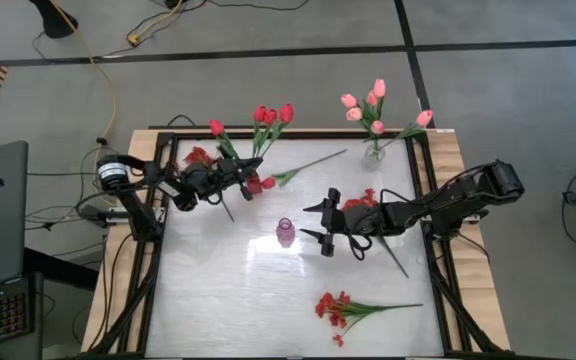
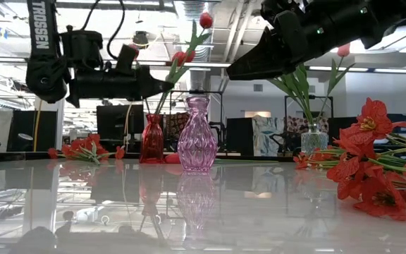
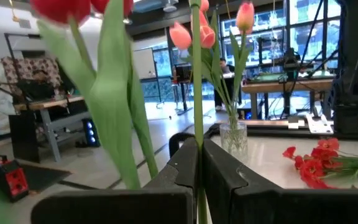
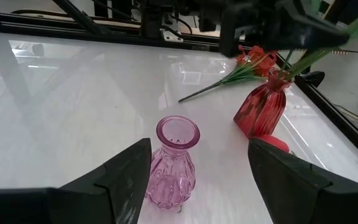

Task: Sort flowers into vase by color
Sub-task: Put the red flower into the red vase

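My left gripper [image 1: 240, 177] is shut on a red tulip's stem above the red vase [image 2: 152, 141], which stands at the far left of the table. Red tulip heads [image 1: 273, 115] rise tilted from that vase. My right gripper [image 1: 324, 222] hovers open, just right of the empty pink vase [image 1: 285, 233] at mid table; in its wrist view the pink vase [image 4: 176, 165] stands ahead between the fingers. Pink tulips [image 1: 373, 105] stand in a clear vase [image 1: 373, 152] at the far edge. Another red tulip [image 1: 303, 168] lies flat beside the red vase. My left gripper pinches a thin green tulip stem [image 3: 197, 127] between its two fingers, partway up the stem. The fingers come level from the table's left and lie across the stem. The stem stands tilted, and its lower end [image 4: 286, 67] goes into the red vase's mouth.
Red bunches of small blossoms lie on the table: one near the near edge [image 1: 340, 308], one under my right arm [image 1: 363, 199], one at the far left [image 1: 198, 155]. A dark frame [image 1: 423, 180] rims the white tabletop. Open surface lies left of the pink vase.
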